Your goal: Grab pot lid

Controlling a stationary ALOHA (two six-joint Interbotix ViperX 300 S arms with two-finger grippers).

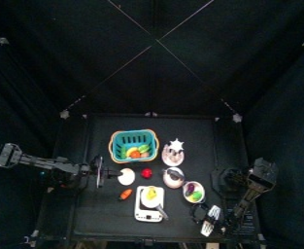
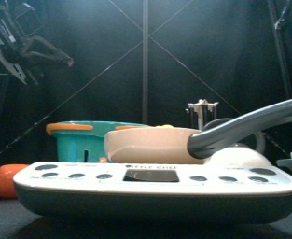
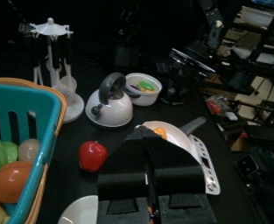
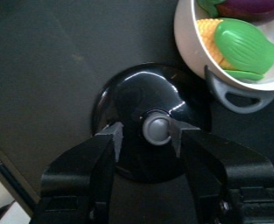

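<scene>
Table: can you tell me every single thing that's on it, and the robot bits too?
pot lid: one, black, near the table's front right corner, beside the bowl
bowl: one, white, holding green, purple and yellow toy food
basket: one, teal, back left
rack: one, white, right of the basket
kettle: one, middle
red apple: one, left of the kettle
carrot: one, orange, front left
hot plate: one, white, front edge
right gripper: open, straddling the lid's knob
left gripper: black, raised over the table's left
</scene>
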